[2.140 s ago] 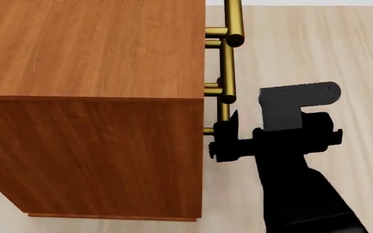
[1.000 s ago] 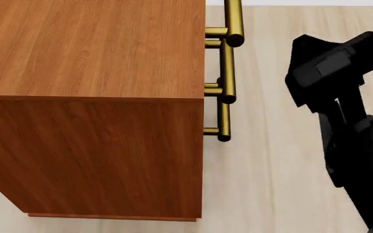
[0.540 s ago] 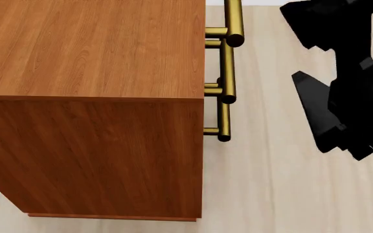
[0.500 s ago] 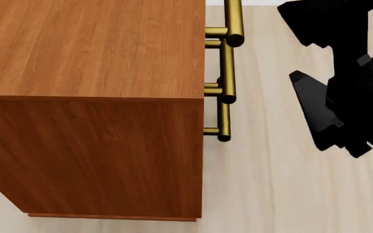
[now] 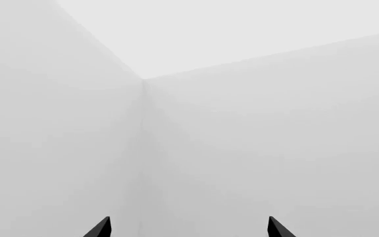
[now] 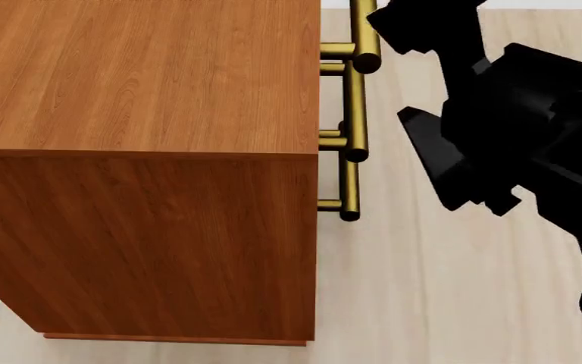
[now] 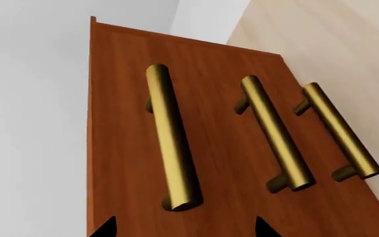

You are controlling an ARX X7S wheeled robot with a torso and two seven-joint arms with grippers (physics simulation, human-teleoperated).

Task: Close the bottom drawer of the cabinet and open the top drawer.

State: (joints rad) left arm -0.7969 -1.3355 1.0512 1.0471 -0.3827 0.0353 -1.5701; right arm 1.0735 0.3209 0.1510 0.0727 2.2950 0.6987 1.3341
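1. The cabinet (image 6: 145, 152) fills the left and centre of the head view, seen from above; its drawer front faces right.
2. Three brass bar handles stick out along its right edge: top drawer handle (image 6: 365, 34) highest and farthest up the view, middle handle (image 6: 355, 114) below it, bottom drawer handle (image 6: 350, 193) lowest.
3. In the right wrist view all three handles lie on one flat wood front. The top drawer (image 7: 127, 148) and the bottom drawer (image 7: 308, 143) look flush with the face; no drawer stands out, and the seams between the tiers cannot be made out.
4. The right gripper (image 7: 183, 228) shows as two dark fingertips set wide apart, nothing between them, just short of the top drawer's handle (image 7: 171, 136) and not touching it.
5. In the head view the right arm (image 6: 514, 129) is a black mass to the right of the handles, over the pale wood floor (image 6: 412, 288).
6. The left gripper (image 5: 188, 231) has its tips spread wide, empty, facing only blank white wall (image 5: 242, 123).
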